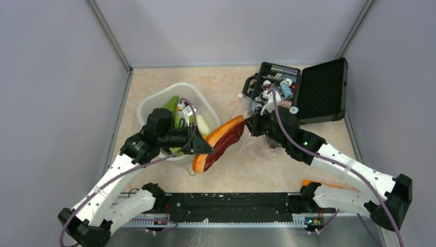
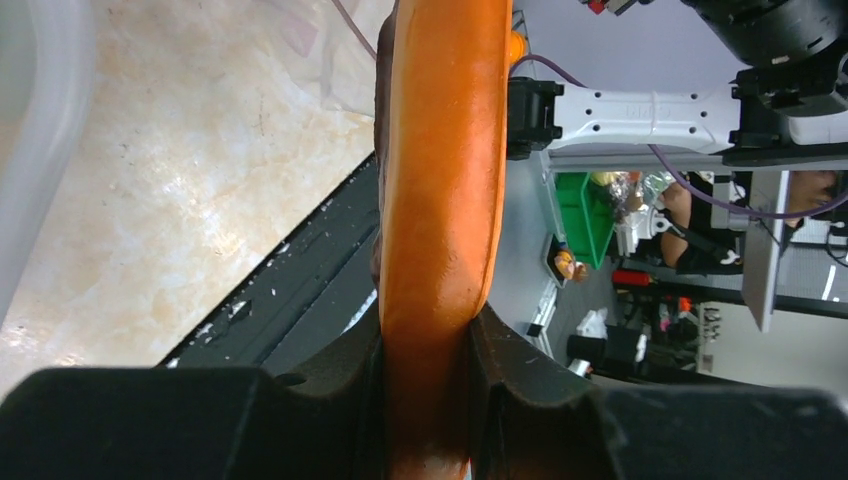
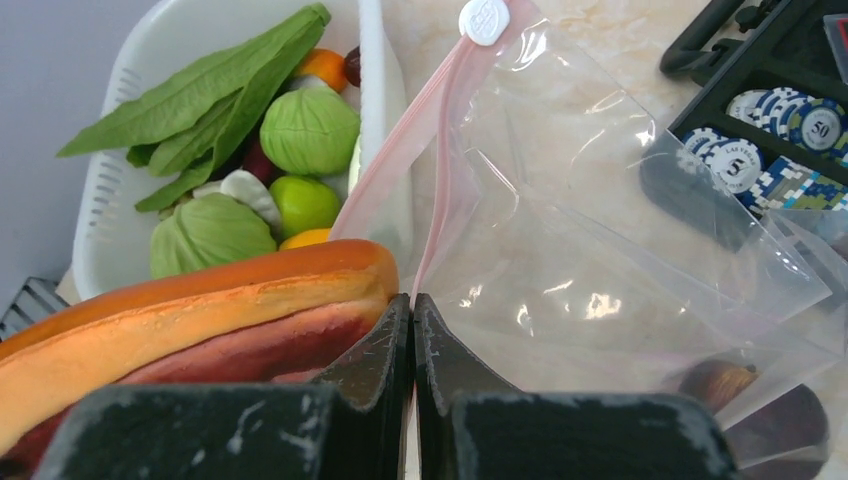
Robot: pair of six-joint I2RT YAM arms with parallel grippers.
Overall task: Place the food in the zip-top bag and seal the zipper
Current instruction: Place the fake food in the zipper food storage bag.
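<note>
left gripper point(image 1: 199, 144) is clamped on the lower end of a toy hot dog point(image 1: 223, 139), just beside the white tub point(image 1: 149, 105) at its 4 o'clock side. from above, the hot dog's long axis runs from 7 o'clock up to 1 o'clock, and its upper tip nearly meets my right gripper point(image 1: 253, 123). that gripper is pinched together on the bag point(image 3: 600, 250) at its pink zipper point(image 3: 420, 150). the white slider point(image 3: 484, 20) sits at the strip's far end. so the bag mouth lies at 2 o'clock from my left gripper, roughly in line with the hot dog. the tub holds cabbages point(image 3: 310, 130), leafy greens point(image 3: 200, 100) and other pieces. a dark round piece point(image 3: 720, 385) shows at the bag's near corner; i cannot tell if it is inside. the black case point(image 1: 321, 90) holds chips point(image 3: 790, 110).
</note>
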